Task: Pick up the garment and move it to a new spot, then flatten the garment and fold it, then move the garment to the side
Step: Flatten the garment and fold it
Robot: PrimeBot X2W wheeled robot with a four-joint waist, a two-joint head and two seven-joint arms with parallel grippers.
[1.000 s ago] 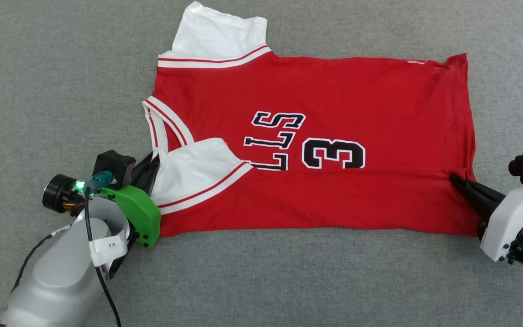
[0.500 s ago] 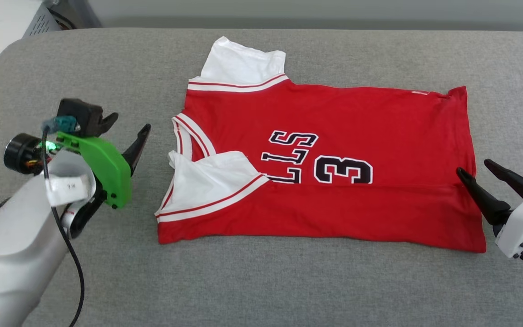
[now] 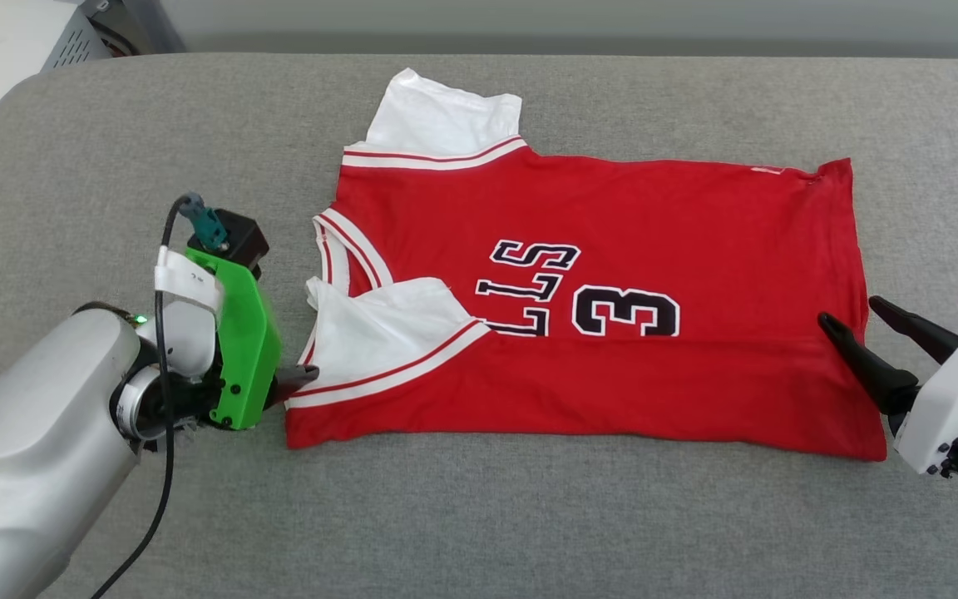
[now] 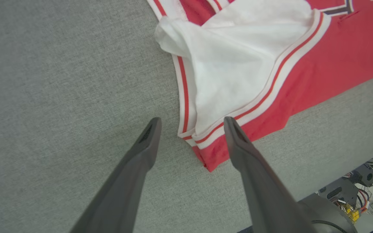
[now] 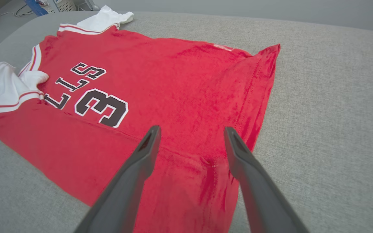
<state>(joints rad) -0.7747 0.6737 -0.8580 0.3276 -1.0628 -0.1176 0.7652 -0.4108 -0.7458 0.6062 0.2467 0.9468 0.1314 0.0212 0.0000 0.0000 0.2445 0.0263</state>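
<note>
Dropped in since half a second ago with left gripper [image 4: 192, 121] spread astride the near corner of the garment [image 3: 654, 208] and right gripper [image 5: 189, 129] spread over its opposite hem: pinch both layers together, lift evenly.

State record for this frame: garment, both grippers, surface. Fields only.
garment: red jersey, lying flat, near long side folded over part of the lettering
white sleeve: near one, lying on the red front
left gripper: open, jaws straddling the garment's sleeve-side near corner
right gripper: open, jaws at the hem edge
fabric contact: cannot tell
grey padded surface: under the garment
</note>
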